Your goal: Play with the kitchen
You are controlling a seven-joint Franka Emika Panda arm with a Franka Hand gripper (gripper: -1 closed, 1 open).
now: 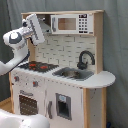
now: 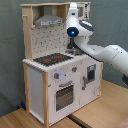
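The kitchen [image 1: 65,75] is a tall white and light-wood toy with a red-ringed hob [image 1: 37,65], a sink [image 1: 73,74], a black faucet [image 1: 85,59], a microwave [image 1: 70,23] and an oven door [image 1: 27,103]. In the second exterior view the kitchen [image 2: 60,85] shows its hood [image 2: 47,20], hob [image 2: 52,59] and oven door [image 2: 65,95]. My gripper [image 1: 36,27] is raised above the hob, level with the hood at the first exterior view's left. In the second exterior view the gripper [image 2: 74,12] points upward in front of the upper shelf and holds nothing that I can see.
A tile-patterned back wall [image 1: 62,50] stands behind the counter. Wooden floor [image 2: 95,112] lies in front of the kitchen. My arm [image 2: 107,52] crosses over the sink side from the second exterior view's right. A dark curtain [image 2: 10,55] hangs behind.
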